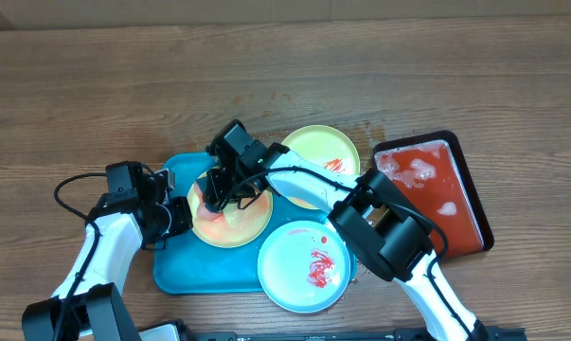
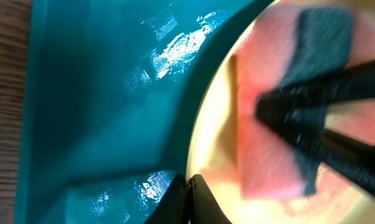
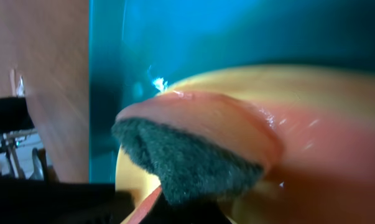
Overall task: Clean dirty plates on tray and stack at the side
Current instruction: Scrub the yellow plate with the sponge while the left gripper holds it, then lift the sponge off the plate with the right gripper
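Off to the right on the surface (image 1: 77, 95), well clear, there's a black tray (image 1: 472, 204) of red liquid. The turquoise tray (image 1: 186, 270) lies long side left to right and carries a yellow plate (image 1: 247, 223). A blue-white plate (image 1: 299, 275) overhangs its front edge, and a yellow-green plate (image 1: 318, 152) sits at its far right corner. Right fingers (image 2: 311, 102) clamp a pink sponge (image 3: 206, 121) against the yellow plate; left fingers (image 2: 176, 202) pinch that plate's rim.

In the overhead view, the middle of the yellow plate (image 1: 249, 224) on the tray (image 1: 176, 270) is covered by the right gripper (image 1: 213, 195), whose fingertips are too small to be told apart. In the left wrist view, that plate is cut off by the right edge and the pink sponge (image 2: 262, 168) upon it is blurred. The left gripper (image 2: 188, 199), at the plate's tray-side rim, is cropped by the bottom edge.
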Controlling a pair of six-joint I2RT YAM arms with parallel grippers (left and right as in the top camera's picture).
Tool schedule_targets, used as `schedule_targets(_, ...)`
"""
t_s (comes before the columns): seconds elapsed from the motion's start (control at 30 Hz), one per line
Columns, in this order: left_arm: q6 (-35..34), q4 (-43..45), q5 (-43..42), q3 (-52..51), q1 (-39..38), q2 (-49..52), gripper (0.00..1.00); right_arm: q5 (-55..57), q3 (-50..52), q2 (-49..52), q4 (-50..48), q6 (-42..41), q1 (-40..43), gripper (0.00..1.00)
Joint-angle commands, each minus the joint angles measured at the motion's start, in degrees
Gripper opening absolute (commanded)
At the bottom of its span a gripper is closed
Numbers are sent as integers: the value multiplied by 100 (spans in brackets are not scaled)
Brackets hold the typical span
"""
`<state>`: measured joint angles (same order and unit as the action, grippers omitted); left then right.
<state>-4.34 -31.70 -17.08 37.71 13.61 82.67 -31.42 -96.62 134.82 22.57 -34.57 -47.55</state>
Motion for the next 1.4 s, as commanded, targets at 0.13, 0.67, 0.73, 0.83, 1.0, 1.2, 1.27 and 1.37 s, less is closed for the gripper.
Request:
schedule_targets(0.13, -81, -42, 98, -17, 22, 20, 5, 1134, 74, 170, -37, -48, 560, 4)
schedule_targets(0.67, -79, -35, 101, -17, 22, 20, 4, 2610, 52, 170, 1663, 946, 804, 4)
schedule_targets(0.73, -79, -24, 101, -17, 22, 20, 4, 2647, 52, 170, 1967, 1062, 804, 4)
schedule_targets(0.83, -81, 11, 98, -17, 22, 20, 4, 2592, 52, 170, 2382, 1143, 787, 4)
schedule_targets(1.0, -81, 31, 96, -17, 22, 20, 4, 1904, 52, 170, 2664, 1384, 621, 4)
schedule_targets(1.2, -81, 31, 96, -17, 22, 20, 5, 824, 52, 170, 2684, 1384, 116, 4)
schedule_targets(1.27, -81, 31, 94, -17, 22, 20, 5, 573, 52, 170, 2680, 1384, -87, 4)
schedule_targets(1.37, -83, 28, 94, -17, 22, 20, 5, 372, 52, 170, 2647, 1384, -332, 4)
